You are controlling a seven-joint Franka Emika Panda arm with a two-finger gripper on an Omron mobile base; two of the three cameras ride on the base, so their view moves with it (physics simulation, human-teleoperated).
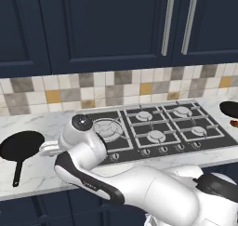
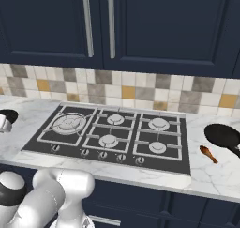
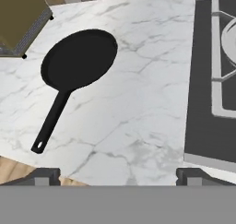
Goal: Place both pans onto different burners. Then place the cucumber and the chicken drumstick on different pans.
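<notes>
Two black pans lie on the marble counter (image 1: 42, 174), one left of the cooktop (image 1: 158, 129) and one right of it: the left pan (image 1: 21, 146) points its long thin handle toward the near counter edge, while the right pan (image 2: 224, 137) sits at the far right with its handle running rightward out of frame. Just beside the right pan's near-left rim lies the chicken drumstick (image 2: 208, 154), its long axis running from far left to near right, well apart from the burners (image 2: 108, 140). No readable writing or brand shows on any item, and the gripper (image 3: 117, 174) hangs above the counter near the left pan, fingers spread wide and holding nothing.
</notes>
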